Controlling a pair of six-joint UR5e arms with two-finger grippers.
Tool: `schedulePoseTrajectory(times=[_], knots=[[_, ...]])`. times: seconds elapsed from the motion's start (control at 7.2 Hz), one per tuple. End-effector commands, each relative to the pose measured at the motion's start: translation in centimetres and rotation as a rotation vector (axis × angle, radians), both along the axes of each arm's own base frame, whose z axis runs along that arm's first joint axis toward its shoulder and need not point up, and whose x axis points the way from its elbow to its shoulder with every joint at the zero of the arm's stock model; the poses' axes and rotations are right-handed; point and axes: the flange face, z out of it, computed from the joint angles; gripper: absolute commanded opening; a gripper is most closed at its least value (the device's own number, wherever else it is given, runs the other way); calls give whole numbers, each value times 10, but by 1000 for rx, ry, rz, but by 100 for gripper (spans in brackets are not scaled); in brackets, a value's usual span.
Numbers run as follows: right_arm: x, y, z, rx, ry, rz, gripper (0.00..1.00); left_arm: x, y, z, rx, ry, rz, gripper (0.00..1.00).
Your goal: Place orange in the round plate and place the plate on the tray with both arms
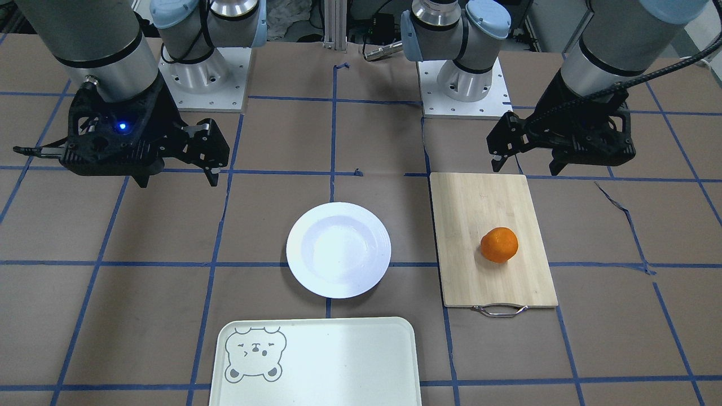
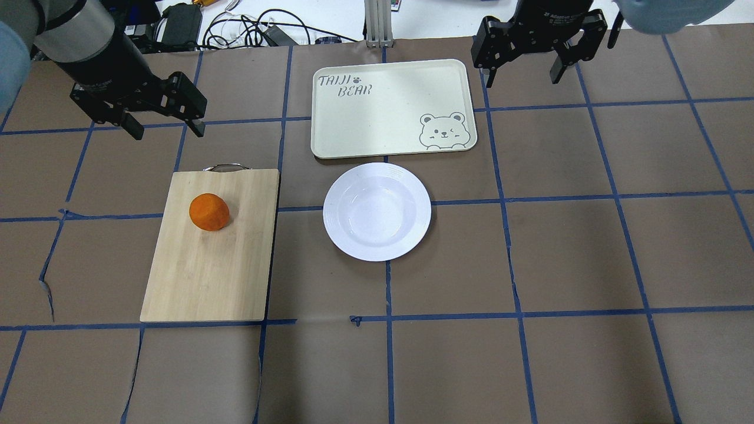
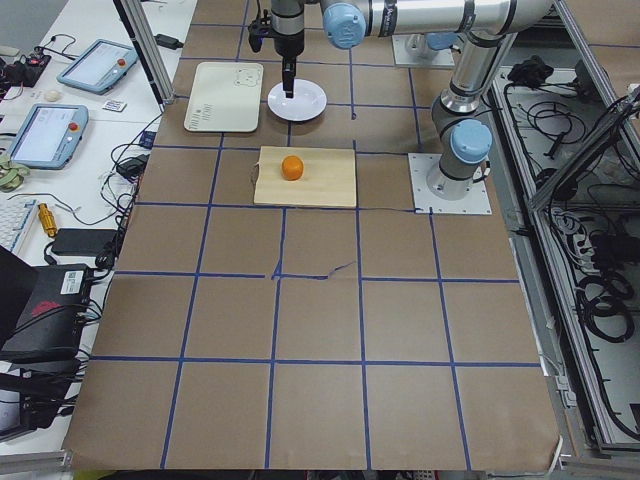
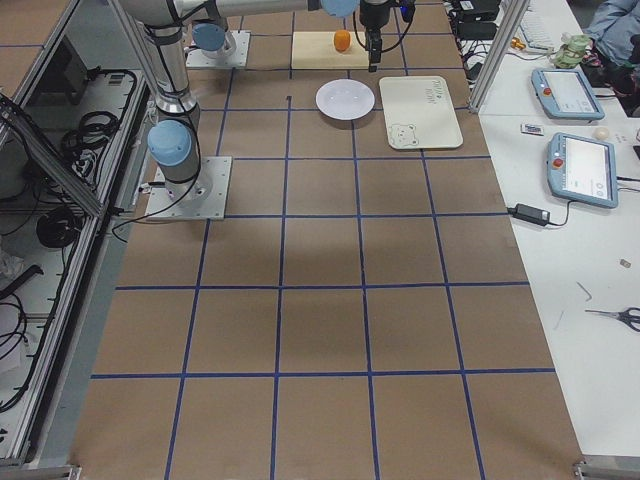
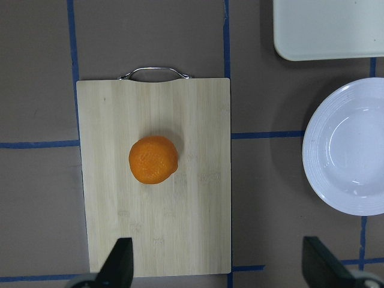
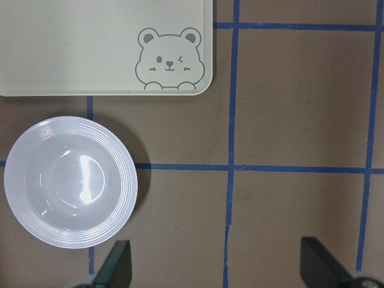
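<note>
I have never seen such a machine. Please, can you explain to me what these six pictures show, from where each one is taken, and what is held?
It is two robot arms at a brown table, each ending in a black two-finger gripper. Two pictures look down from opposite sides, two look along the table from its ends, and two come from wrist cameras. On the table: an orange on a wooden cutting board, an empty white round plate, and a pale tray with a bear drawing. The left gripper and right gripper hang open and hold nothing.
</note>
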Motion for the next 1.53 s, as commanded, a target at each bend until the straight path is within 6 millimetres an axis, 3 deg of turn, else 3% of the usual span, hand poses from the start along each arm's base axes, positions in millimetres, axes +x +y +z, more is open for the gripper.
schedulePoseTrajectory(times=[0.0, 0.97, 1.39], knots=[[1, 0, -1, 1, -1, -2, 100, 0, 1, 0, 2, 2, 0, 100], [1, -1, -2, 3, -1, -3, 100, 0, 1, -2, 6, 0, 0, 100], [0, -2, -2, 3, 0, -5, 100, 17, -16, -56, 41, 4, -2, 100]])
